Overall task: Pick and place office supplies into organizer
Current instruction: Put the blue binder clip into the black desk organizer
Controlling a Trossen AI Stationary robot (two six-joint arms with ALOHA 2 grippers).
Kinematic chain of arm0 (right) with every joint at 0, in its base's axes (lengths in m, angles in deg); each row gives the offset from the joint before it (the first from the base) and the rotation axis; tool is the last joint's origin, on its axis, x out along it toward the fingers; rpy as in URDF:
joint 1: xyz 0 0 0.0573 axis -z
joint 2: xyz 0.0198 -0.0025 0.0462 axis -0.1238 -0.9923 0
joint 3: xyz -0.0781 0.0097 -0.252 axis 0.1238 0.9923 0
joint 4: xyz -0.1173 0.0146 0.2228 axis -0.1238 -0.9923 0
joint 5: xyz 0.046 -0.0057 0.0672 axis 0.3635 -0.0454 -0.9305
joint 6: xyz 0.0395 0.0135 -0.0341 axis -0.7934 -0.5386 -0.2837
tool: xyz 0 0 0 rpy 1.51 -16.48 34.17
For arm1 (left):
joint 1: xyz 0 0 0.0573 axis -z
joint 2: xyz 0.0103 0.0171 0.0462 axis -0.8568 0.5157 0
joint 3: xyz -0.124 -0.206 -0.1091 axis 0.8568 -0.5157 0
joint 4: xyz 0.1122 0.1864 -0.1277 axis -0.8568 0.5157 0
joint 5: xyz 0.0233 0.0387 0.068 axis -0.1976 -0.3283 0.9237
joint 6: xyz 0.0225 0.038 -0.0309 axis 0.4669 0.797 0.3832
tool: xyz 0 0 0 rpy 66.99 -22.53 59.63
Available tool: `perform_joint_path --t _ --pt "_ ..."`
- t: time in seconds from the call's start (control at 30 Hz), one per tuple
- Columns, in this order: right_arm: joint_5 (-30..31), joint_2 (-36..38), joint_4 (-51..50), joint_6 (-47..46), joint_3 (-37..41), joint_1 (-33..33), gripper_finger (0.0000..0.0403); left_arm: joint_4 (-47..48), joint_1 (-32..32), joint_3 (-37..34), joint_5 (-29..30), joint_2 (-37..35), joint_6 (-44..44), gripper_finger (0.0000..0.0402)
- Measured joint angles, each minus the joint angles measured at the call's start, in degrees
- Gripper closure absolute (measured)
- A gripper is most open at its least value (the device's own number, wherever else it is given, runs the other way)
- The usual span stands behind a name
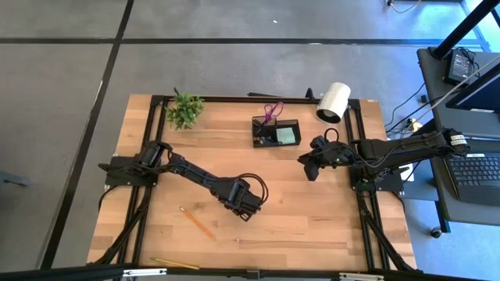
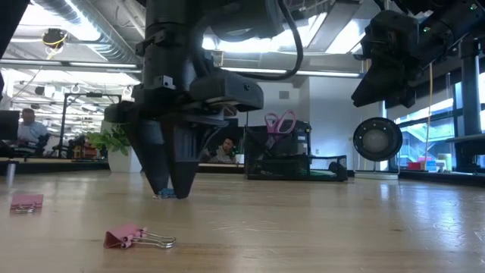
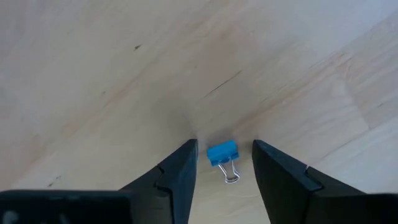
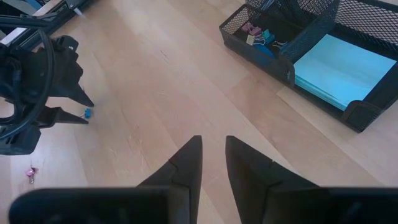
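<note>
Left end effector point(image 3: 224, 171): mine, lowered to the tabletop point(image 1: 312, 211) near its front middle, fingers spread apart with their tips on the wood, nothing gripped.
Blue binder clip point(image 3: 222, 154): lying flat on the tabletop between my left fingers, touching neither as far as I can see; its wire handles point back toward my wrist.
Right end effector point(image 4: 212, 155): mine too, held in the air to the right of the organizer, fingers a little apart and empty, pointing down at bare wood.
Organizer point(image 1: 275, 133): black mesh tray at the back middle of the tabletop, well apart from the blue clip.
Inside the organizer: a light-green sticky-note pad point(image 4: 339, 68) lies in the large flat compartment; pink and blue clips point(image 4: 258, 34) sit in a smaller compartment beside it; purple-handled scissors point(image 1: 273, 110) stand in the taller part.
Pink binder clip point(image 2: 136, 238): loose on the tabletop near its front edge.
Pencils: one orange pencil point(image 1: 197, 222) lies left of my left end effector; a yellow pencil point(image 1: 173, 264) lies at the front edge.
</note>
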Motion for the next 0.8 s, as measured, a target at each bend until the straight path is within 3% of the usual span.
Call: perform_joint_path --t 0.53,0.8 --pt "0.01 0.0 0.0 0.01 0.02 0.0 0.0327 0.0 0.0 -0.07 -1.09 -0.01 -3.73 0.0295" --pt "0.01 0.0 0.0 0.03 0.02 0.0 0.0327 -0.22 0.0 -0.11 -1.53 -0.02 -4.66 0.0296"
